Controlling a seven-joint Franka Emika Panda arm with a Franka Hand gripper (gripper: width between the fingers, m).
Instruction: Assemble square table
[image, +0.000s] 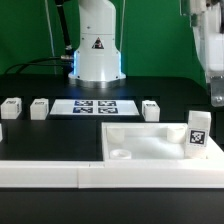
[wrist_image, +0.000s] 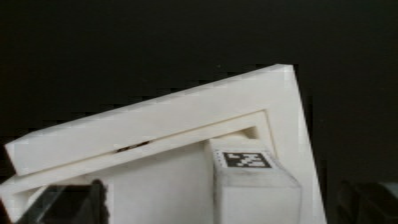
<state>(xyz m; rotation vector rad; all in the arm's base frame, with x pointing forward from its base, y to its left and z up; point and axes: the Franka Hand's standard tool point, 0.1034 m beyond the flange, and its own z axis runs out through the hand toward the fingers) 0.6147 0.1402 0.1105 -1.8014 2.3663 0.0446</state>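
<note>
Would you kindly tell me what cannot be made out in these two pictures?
1. Gripper: in the exterior view it is blurred and partly cut off by the right edge, so open or shut is unclear.
2. Leg on the table: the wrist view's edge cuts off its upper end, and the exterior view is too small to show whether it is seated.
3. Second leg: cut off by the exterior view's left edge.
4. Marker board: its tags are too small to read.
</note>
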